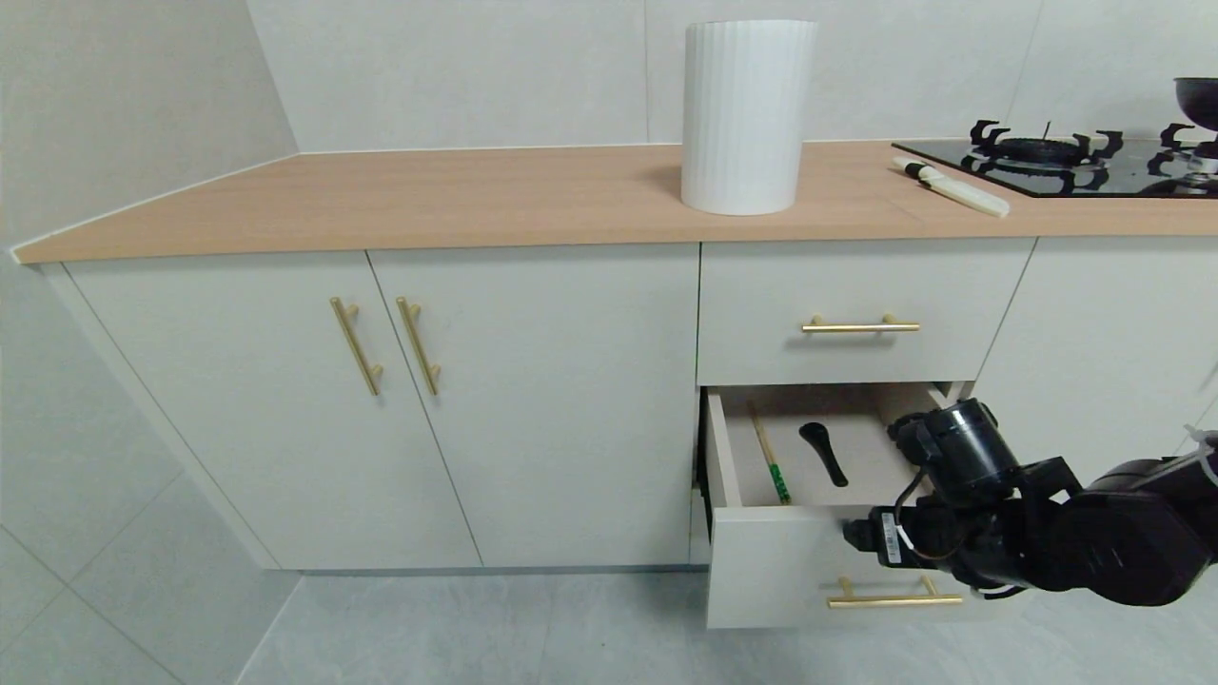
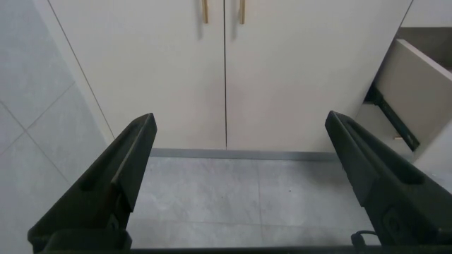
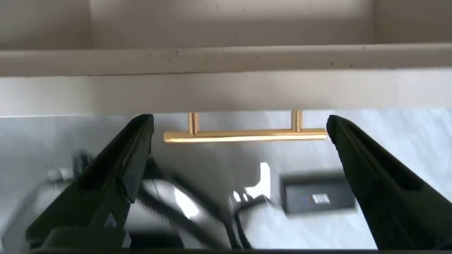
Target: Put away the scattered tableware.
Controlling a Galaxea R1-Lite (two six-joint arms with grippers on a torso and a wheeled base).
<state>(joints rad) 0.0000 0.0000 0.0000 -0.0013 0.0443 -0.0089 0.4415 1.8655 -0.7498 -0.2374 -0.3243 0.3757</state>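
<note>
**Right arm.** The right gripper has its two black fingers spread wide, and we see nothing held between them. It sits low, in front of the pale lower drawer, which is pulled out of the cabinet. In the right wrist view the drawer's gold bar handle lies across the gap beyond the fingertips. We cannot tell whether either finger touches it.

**Drawer contents.** On the drawer's floor lie a pair of wooden chopsticks with green ends and, just beside them but apart, a black spoon. Both run front to back, and the spoon's bowl is toward the rear. Directly above, the upper drawer is closed.

**Left arm.** The left gripper is also parted and empty. It hangs over the grey tiled floor, facing the foot of the two pale cabinet doors, with the pulled-out drawer off to one side.

**Countertop.** On the wooden countertop we note a cream-coloured knife-like utensil with a dark band near one end. It lies flat, just beside the edge of the black gas hob. A tall white ribbed cylinder stands upright on the same surface, above the drawers and near the utensil without touching it.
</note>
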